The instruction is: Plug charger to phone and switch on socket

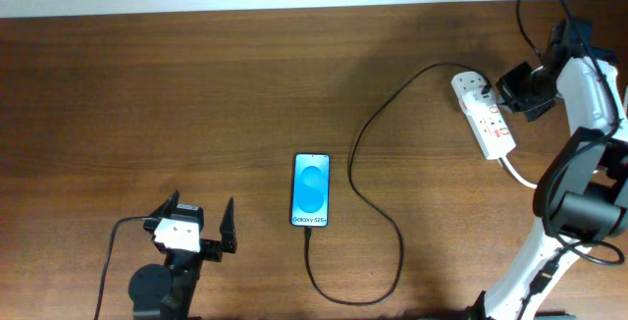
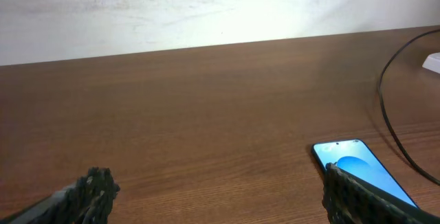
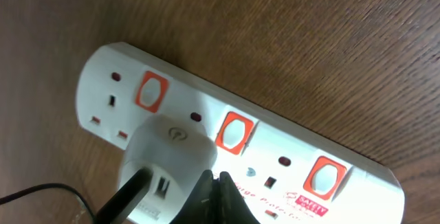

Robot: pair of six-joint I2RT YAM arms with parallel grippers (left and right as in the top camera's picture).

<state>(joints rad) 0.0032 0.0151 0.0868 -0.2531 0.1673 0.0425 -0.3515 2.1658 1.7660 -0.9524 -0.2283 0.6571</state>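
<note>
The phone [image 1: 311,189] lies face up mid-table with its blue screen lit; it also shows in the left wrist view [image 2: 354,162]. The black charger cable [image 1: 358,153] runs from the phone's bottom edge in a loop to the white socket strip [image 1: 488,124] at the right. In the right wrist view a white adapter [image 3: 168,152] with the black cable sits plugged into the strip [image 3: 289,138], which has red switches. My right gripper [image 3: 214,178] is shut, its tips just over the strip beside the adapter, just below the middle switch [image 3: 232,132]. My left gripper [image 1: 201,224] is open and empty, left of the phone.
The strip's thick white cord [image 1: 520,175] leads off toward the right arm's base. The right arm's own black cables arch above the strip at the back right. A pale wall borders the table's far edge [image 2: 206,18].
</note>
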